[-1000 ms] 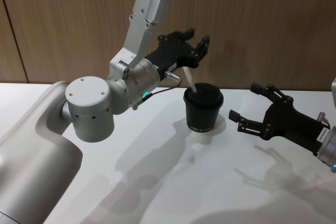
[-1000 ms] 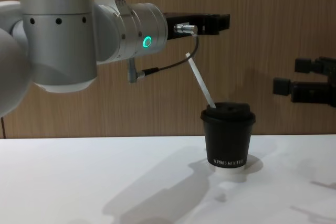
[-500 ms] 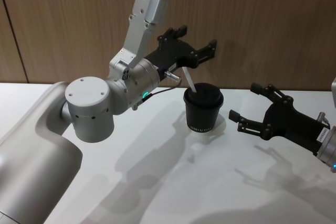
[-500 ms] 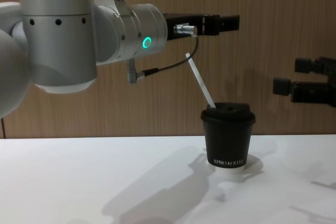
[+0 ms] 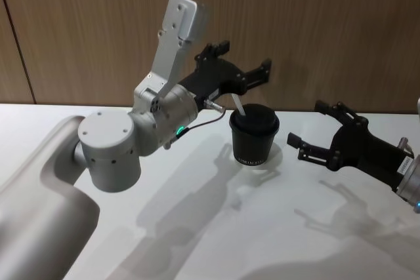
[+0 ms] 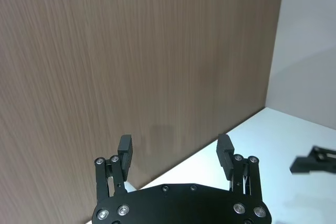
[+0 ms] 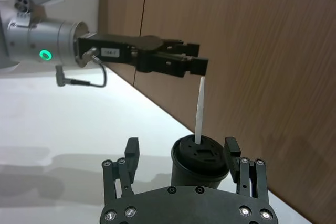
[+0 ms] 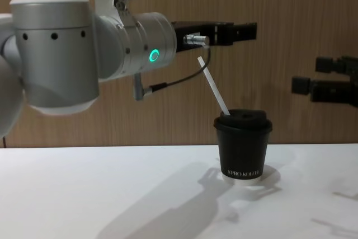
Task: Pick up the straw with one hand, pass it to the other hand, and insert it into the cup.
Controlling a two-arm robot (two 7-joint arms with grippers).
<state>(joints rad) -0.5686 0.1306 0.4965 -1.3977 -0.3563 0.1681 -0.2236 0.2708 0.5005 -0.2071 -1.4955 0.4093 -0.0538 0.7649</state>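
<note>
Chest view, L to R: left gripper (image 8: 246,31) w/ silver wrist, spread, above the straw (image 8: 213,92), not touching. Straw leaning in the cup (image 8: 243,146) lid, mid-table. Right gripper (image 8: 305,85) spread, idle, well apart. To finish clean: lift left straight up, no sideways brush. White table (image 8: 112,194); wood wall (image 8: 291,4) behind.

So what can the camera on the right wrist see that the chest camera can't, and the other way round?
Right wrist view alone: the top of the cup lid, where the straw enters, framed by the right gripper and its open fingers.

Chest view alone: the white lettering on the cup's side, its white bottom rim, and its shadow on the table.

Both: the straw leaning out of the lid, and the open left gripper above it, not touching it.
</note>
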